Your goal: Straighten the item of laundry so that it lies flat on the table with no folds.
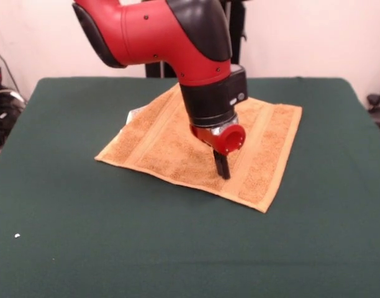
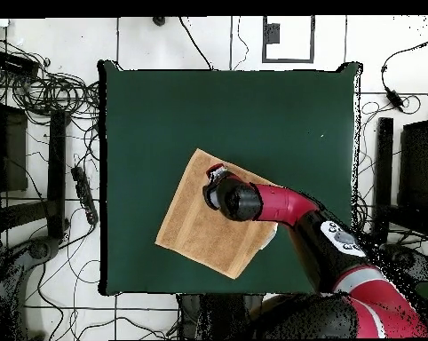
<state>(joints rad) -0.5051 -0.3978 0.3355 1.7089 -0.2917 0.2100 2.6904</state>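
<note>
The item of laundry [image 1: 159, 146] is a golden-tan towel with band stripes. It lies spread on the dark green table [image 1: 84, 236] as a slanted square, and I see no large fold in it. A white tag [image 1: 133, 115] peeks out midway along its far left edge. My gripper [image 1: 223, 171] points down over the towel's middle right part. Its black fingers are together and their tips are at the cloth. In the overhead view the arm covers the towel's [image 2: 195, 222] right side and the gripper [image 2: 215, 183] sits near its upper middle.
A small white speck [image 1: 17, 236] lies on the table near the front left. Green cloth [image 2: 209, 107] surrounds the towel on all sides. Cables [image 2: 58, 98] and dark boxes [image 2: 11, 146] crowd the floor beside the table.
</note>
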